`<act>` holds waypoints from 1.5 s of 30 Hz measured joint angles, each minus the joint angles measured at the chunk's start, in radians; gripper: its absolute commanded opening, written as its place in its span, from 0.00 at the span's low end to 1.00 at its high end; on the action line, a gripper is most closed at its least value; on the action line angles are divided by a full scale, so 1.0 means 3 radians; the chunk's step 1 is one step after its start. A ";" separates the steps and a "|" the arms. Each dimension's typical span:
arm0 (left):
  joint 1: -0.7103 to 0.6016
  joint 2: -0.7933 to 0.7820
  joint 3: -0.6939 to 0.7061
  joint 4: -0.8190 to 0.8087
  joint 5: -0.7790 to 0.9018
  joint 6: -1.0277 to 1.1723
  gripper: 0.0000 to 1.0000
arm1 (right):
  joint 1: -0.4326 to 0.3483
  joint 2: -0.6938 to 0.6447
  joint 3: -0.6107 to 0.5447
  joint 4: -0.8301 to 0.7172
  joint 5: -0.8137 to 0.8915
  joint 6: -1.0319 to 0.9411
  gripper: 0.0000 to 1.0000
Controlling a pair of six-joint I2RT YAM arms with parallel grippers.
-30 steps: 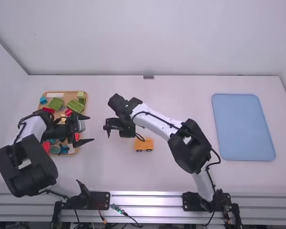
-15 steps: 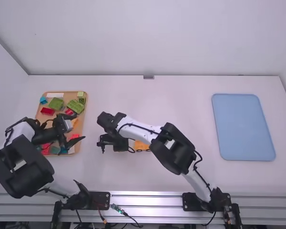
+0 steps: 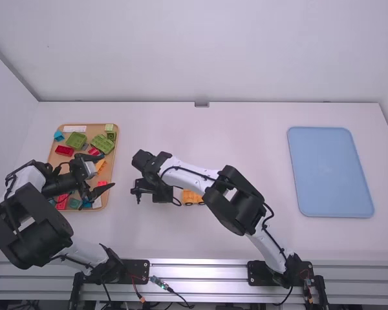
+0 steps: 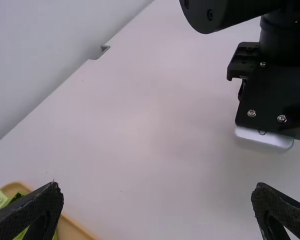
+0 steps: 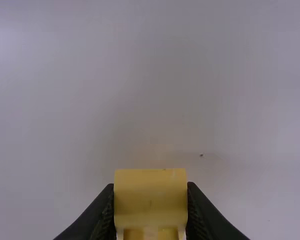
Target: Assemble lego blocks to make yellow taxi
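Clamping the yellow block (image 5: 150, 195) by opposite sides, the right gripper (image 5: 150, 200) is probably leaving its base free for stacking; the left gripper (image 3: 108, 172) is hovering, fingers apart, over the left-hand tray (image 3: 116, 147).

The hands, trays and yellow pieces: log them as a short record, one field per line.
left hand: open, over the tan tray
right hand: closed on a yellow block
wheeled piece: orange-yellow, on the table, partly hidden by the right arm
tan tray: at the left, holding mixed blocks, among them green and red
blue tray: at the far right of the high view
taxi: not assembled; block and wheeled piece apart
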 measured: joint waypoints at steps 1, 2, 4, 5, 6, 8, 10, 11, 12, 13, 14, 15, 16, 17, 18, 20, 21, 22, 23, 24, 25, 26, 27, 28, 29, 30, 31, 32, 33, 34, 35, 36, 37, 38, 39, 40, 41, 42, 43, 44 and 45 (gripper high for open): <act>0.0000 0.0000 0.0000 -0.0001 0.0005 0.0001 0.99 | 0.0001 0.0000 0.0000 0.0018 -0.0011 0.0004 0.23; 0.0000 0.0000 0.0000 -0.0001 0.0006 0.0001 0.99 | 0.0000 0.0000 0.0000 0.0027 -0.0011 0.0006 0.25; 0.0000 0.0000 0.0000 -0.0001 0.0006 0.0001 0.99 | 0.0000 0.0000 0.0000 0.0061 -0.0011 0.0006 0.44; 0.0000 -0.0001 0.0000 -0.0001 0.0006 0.0001 0.99 | 0.0000 0.0000 0.0000 0.0067 -0.0010 0.0013 0.55; 0.0000 0.0000 0.0000 -0.0004 0.0006 0.0000 0.99 | 0.0000 0.0000 0.0000 0.0069 -0.0014 0.0017 0.58; 0.0000 0.0000 0.0000 -0.0003 0.0006 0.0003 0.99 | 0.0000 0.0000 -0.0001 0.0066 -0.0006 0.0010 0.74; 0.0001 0.0000 0.0000 -0.0001 0.0006 0.0003 0.99 | 0.0000 0.0000 -0.0001 0.0057 0.0015 0.0005 0.98; 0.0000 0.0000 0.0000 0.0001 0.0006 0.0004 0.99 | 0.0000 0.0000 -0.0003 0.0050 0.0033 -0.0003 0.99; 0.0000 0.0000 0.0000 0.0005 0.0006 0.0003 0.99 | 0.0000 0.0000 -0.0004 0.0045 0.0045 0.0013 0.99; 0.0000 0.0000 0.0000 0.0017 0.0006 0.0001 0.99 | 0.0001 0.0000 -0.0005 0.0039 0.0072 0.0009 0.99; 0.0000 0.0000 0.0000 0.0028 0.0006 0.0003 0.99 | 0.0001 0.0000 -0.0006 0.0042 0.0103 0.0011 0.99; 0.0000 0.0000 -0.0001 0.0032 0.0006 0.0001 0.99 | 0.0000 0.0000 -0.0006 0.0041 0.0125 0.0011 0.99; 0.0000 0.0000 0.0000 0.0042 0.0006 0.0001 0.99 | 0.0000 0.0000 -0.0006 0.0039 0.0174 0.0008 0.99; 0.0000 -0.0001 -0.0001 0.0043 0.0006 0.0001 0.99 | 0.0000 0.0000 -0.0006 0.0038 0.0188 0.0005 0.99; -0.0006 -0.0001 0.0000 0.0046 0.0006 0.0001 0.99 | -0.0001 0.0001 -0.0006 0.0029 0.0217 0.0010 0.99; -0.0027 0.0000 -0.0001 0.0053 0.0006 0.0003 0.99 | -0.0019 0.0000 0.0001 -0.0046 0.0233 -0.0010 0.99; -0.0033 -0.0001 -0.0001 0.0053 0.0006 0.0001 0.99 | -0.0024 0.0001 0.0009 -0.0076 0.0229 -0.0019 0.99; -0.0050 -0.0001 0.0000 0.0055 0.0006 0.0001 0.99 | -0.0046 0.0003 0.0036 -0.0155 0.0215 -0.0023 0.99; -0.0079 -0.0001 -0.0001 0.0065 0.0005 0.0004 0.99 | -0.0075 0.0003 0.0075 -0.0226 0.0192 -0.0037 0.99; -0.0097 0.0000 -0.0001 0.0071 0.0006 0.0003 0.99 | -0.0109 0.0003 0.0122 -0.0296 0.0160 -0.0042 0.99; -0.0144 0.0000 -0.0001 0.0078 0.0005 0.0003 0.99 | -0.0164 -0.0003 0.0186 -0.0381 0.0120 -0.0052 0.99; -0.0148 0.0000 -0.0001 0.0078 0.0005 0.0003 0.99 | -0.0169 -0.0003 0.0191 -0.0389 0.0112 -0.0056 0.99; -0.0201 0.0000 -0.0001 0.0064 0.0005 0.0003 0.99 | -0.0233 -0.0022 0.0229 -0.0435 0.0060 -0.0069 0.99; -0.0248 0.0000 -0.0001 0.0062 0.0005 0.0001 0.99 | -0.0285 -0.0053 0.0238 -0.0458 0.0020 -0.0084 0.99; -0.0287 0.0000 0.0000 0.0064 0.0005 0.0004 0.99 | -0.0336 -0.0097 0.0237 -0.0476 -0.0028 -0.0112 0.99; -0.0354 0.0000 -0.0001 0.0071 0.0005 0.0003 0.99 | -0.0402 -0.0173 0.0237 -0.0493 -0.0097 -0.0158 0.99; -0.0380 0.0000 -0.0003 0.0079 0.0004 0.0004 0.99 | -0.0430 -0.0212 0.0237 -0.0504 -0.0125 -0.0177 0.99; -0.0429 0.0000 -0.0010 0.0093 0.0005 0.0003 0.99 | -0.0472 -0.0281 0.0237 -0.0520 -0.0169 -0.0209 0.99; -0.0497 0.0000 -0.0023 0.0090 0.0005 0.0004 0.99 | -0.0530 -0.0401 0.0235 -0.0548 -0.0224 -0.0251 0.99; -0.0548 0.0000 -0.0034 0.0089 0.0006 0.0001 0.99 | -0.0565 -0.0476 0.0233 -0.0553 -0.0245 -0.0270 0.99; -0.0604 -0.0001 -0.0050 0.0090 0.0006 0.0004 0.99 | -0.0626 -0.0618 0.0211 -0.0529 -0.0289 -0.0290 0.99; -0.0662 -0.0001 -0.0067 0.0089 0.0005 0.0005 0.99 | -0.0661 -0.0707 0.0189 -0.0516 -0.0312 -0.0303 0.99; -0.0738 0.0000 -0.0086 0.0089 0.0005 0.0005 0.99 | -0.0713 -0.0849 0.0139 -0.0478 -0.0352 -0.0318 0.99; -0.0841 0.0000 -0.0111 0.0092 0.0005 0.0003 0.99 | -0.0795 -0.1062 0.0025 -0.0401 -0.0412 -0.0334 0.99; -0.0942 0.0000 -0.0134 0.0092 0.0004 0.0003 0.99 | -0.0868 -0.1231 -0.0109 -0.0300 -0.0470 -0.0350 0.99; -0.0978 0.0000 -0.0140 0.0099 0.0005 0.0003 0.99 | -0.0896 -0.1296 -0.0164 -0.0268 -0.0495 -0.0351 0.99; -0.1081 -0.0001 -0.0167 0.0141 0.0004 0.0000 0.99 | -0.0974 -0.1448 -0.0331 -0.0128 -0.0558 -0.0364 0.99; -0.1170 0.0000 -0.0195 0.0212 0.0004 -0.0006 0.99 | -0.1053 -0.1598 -0.0524 0.0028 -0.0635 -0.0370 0.99; -0.1278 0.0000 -0.0242 0.0369 0.0003 -0.0037 0.99 | -0.1142 -0.1747 -0.0762 0.0203 -0.0731 -0.0390 0.99; -0.1316 -0.0001 -0.0262 0.0430 -0.0001 -0.0052 0.99 | -0.1175 -0.1794 -0.0849 0.0275 -0.0769 -0.0404 0.99; -0.1409 -0.0001 -0.0318 0.0627 -0.0022 -0.0134 0.98 | -0.1258 -0.1909 -0.1087 0.0459 -0.0874 -0.0439 0.99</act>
